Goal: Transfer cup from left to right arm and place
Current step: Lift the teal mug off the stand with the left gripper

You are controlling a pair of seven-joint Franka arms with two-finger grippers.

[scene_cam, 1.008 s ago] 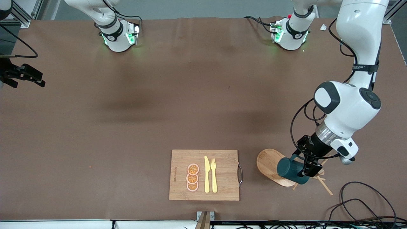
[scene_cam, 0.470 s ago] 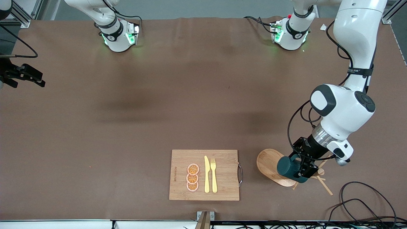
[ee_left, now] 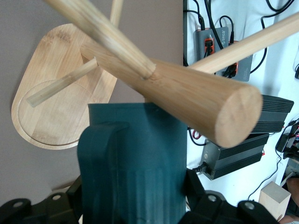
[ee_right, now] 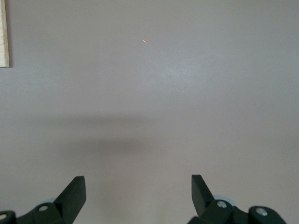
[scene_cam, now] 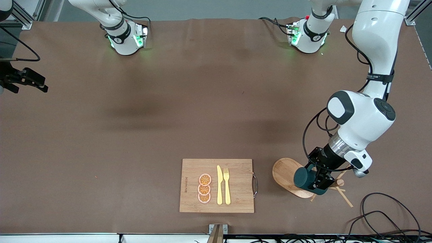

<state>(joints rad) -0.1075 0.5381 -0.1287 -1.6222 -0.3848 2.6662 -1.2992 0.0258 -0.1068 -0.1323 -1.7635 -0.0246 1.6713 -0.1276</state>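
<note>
Cup, a small dark teal ribbed mug (scene_cam: 308, 180) with a loop handle, lies on its side clamped between the fingers of the left gripper (scene_cam: 319, 180), over the oval wooden base of the peg mug stand (scene_cam: 287, 175) toward the left arm's end of the table. Left wrist view shows the mug (ee_left: 135, 163) touching the stand's thick wooden post (ee_left: 187, 100). Right gripper (ee_right: 138, 193) waits with fingers apart above bare brown table (ee_right: 163, 93); a bamboo cutting board (scene_cam: 192, 185) carries yellow cutlery.

Left end effector (scene_cam: 319, 178) around the cup (scene_cam: 305, 179) over wooden stand (scene_cam: 290, 177).
</note>
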